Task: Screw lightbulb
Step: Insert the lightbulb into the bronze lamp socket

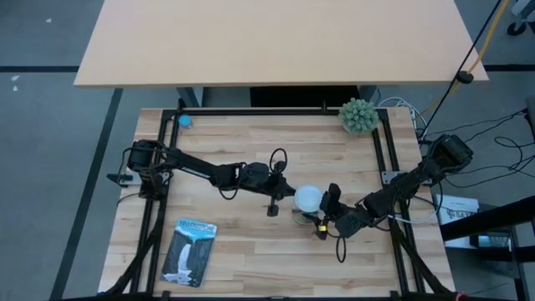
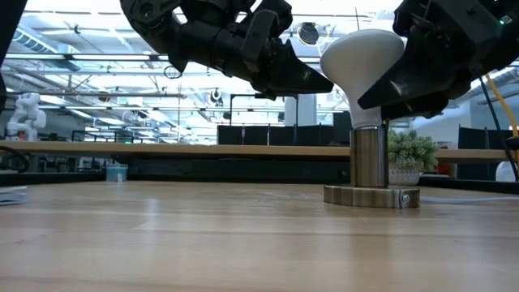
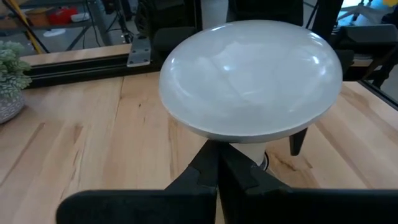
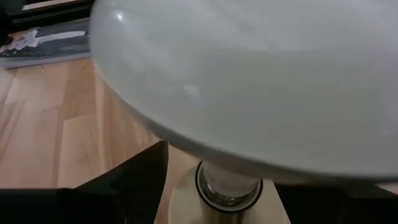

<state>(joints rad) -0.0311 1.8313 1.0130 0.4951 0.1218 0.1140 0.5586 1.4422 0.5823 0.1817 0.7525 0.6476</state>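
The white lightbulb stands upright with its neck in a metal socket on a round flat base at mid-table. My left gripper comes from the table's left, shut, its tips under the globe close to the neck. My right gripper comes from the right and is open. One of its fingers stands beside the bulb's neck and the other is mostly hidden behind it. My left gripper points its shut fingertips slightly down at the bulb's neck below the globe; the globe hides the tips, so I cannot tell whether they touch. My right gripper has its open fingers either side of the bulb's neck; I cannot tell whether either finger touches it.
A small green plant stands at the far right corner. A flat printed package lies near the front left, and a small blue object sits at the far left. Black frame rails border the wooden table.
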